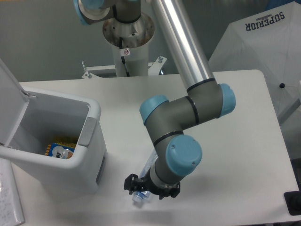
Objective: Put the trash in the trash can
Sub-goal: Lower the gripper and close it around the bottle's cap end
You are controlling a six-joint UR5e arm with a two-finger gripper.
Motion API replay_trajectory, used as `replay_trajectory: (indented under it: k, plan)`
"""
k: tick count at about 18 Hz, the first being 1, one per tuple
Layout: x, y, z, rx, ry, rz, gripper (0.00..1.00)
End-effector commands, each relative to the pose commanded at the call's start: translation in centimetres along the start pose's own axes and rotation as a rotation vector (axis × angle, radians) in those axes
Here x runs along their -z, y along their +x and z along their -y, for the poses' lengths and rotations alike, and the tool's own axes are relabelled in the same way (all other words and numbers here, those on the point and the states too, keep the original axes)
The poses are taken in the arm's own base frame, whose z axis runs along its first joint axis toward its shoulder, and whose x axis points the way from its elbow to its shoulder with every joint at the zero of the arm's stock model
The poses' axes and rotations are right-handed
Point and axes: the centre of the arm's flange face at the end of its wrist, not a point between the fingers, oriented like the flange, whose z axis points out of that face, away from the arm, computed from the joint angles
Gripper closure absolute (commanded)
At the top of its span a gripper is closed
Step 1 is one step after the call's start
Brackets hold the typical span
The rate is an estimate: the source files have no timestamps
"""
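- Low in the frame, near the centre, the gripper [149,188] is above the table [244,155], its dark fingers over the crushed water bottle [141,194].
- Most of the bottle is hidden under the wrist; only its capped end shows at the lower left of the gripper, and a sliver of clear plastic shows above that, beside the arm [181,117].
- Whether the jaws have closed on the bottle or are still open cannot be told; the wrist covers any contact.
- At the left of the frame stands the trash can [91,136], white, its lid [7,101] tipped up and back at the far left edge, the grey push-tab [87,131] on the wall facing the arm.
- Inside the can, on its floor, lies an orange-and-blue snack packet [61,149].
- The bottle lies on the table to the lower right of the can, near it but apart.
- At the upper right of the frame a white sheet [263,42] bears the word SUPERIOR.
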Motion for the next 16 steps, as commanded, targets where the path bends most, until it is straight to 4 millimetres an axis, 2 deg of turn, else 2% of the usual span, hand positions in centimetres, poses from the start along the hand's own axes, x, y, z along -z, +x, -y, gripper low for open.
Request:
replay_trajectory:
  k: [5,16]
  plan:
    - [-2.3,0.8,0.1,-0.031,-0.086,0.095,0.0]
    - [-5.7,2.7,0.9,-0.082,-0.161,0.184,0.0]
